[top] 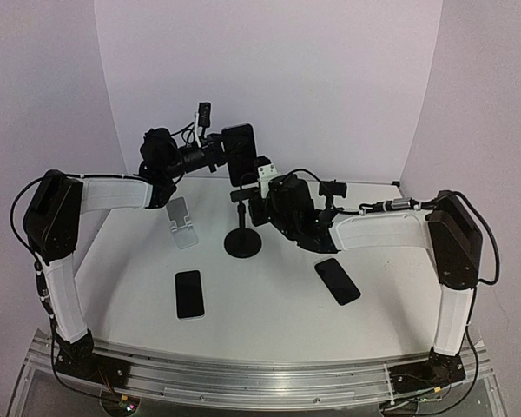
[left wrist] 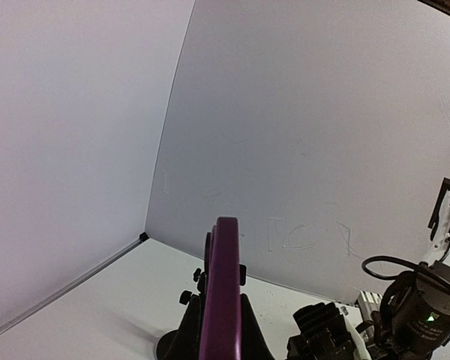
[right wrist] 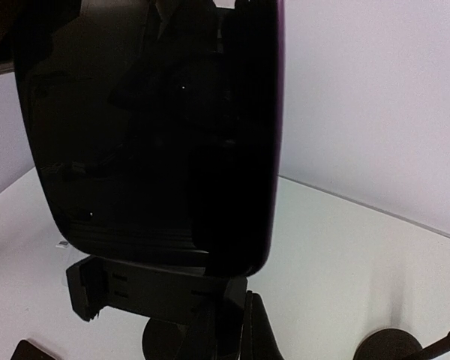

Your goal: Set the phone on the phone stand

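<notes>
Purple-edged smartphone with a black glass face hangs upright in the air, just above the clamp cradle of the black round-based pole stand in the middle of the white desk. My left hand is clenched on it, pinching across its two flat faces. My right hand sits close by the stand's head; I cannot tell whether it is closed on anything. I judge the phone stiff, light and slick on its glass, so it could slide or twist in a narrow pinch, and a knock against the cradle might crack it. Gripping the flat faces, well in from the edges, looks safest, leaving the bottom rim free to seat.
</notes>
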`<state>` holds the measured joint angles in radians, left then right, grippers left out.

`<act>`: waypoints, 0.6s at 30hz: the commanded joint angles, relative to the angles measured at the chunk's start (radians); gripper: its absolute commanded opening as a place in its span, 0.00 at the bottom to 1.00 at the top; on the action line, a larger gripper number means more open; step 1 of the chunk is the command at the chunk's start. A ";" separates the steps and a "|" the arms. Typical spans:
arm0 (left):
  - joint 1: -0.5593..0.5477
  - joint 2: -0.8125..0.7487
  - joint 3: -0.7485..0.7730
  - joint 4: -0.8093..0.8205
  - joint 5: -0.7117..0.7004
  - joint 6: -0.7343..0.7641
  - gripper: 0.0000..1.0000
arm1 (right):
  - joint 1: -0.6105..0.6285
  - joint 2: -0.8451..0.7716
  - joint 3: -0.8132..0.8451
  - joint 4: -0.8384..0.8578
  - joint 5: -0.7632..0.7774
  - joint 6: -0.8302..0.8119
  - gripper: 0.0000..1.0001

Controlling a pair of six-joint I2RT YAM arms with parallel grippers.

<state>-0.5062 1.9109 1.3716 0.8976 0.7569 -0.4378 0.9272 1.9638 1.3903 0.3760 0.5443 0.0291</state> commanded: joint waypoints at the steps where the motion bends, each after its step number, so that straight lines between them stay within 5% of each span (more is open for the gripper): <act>1: -0.019 0.003 -0.013 0.102 -0.059 0.021 0.00 | 0.015 0.021 0.054 0.015 0.043 -0.004 0.01; 18: -0.019 -0.001 -0.121 0.116 -0.104 0.010 0.00 | 0.019 0.012 0.033 0.019 0.070 0.045 0.00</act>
<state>-0.5220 1.9182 1.2940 0.9575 0.6514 -0.4198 0.9412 1.9747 1.4025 0.3714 0.5981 0.0484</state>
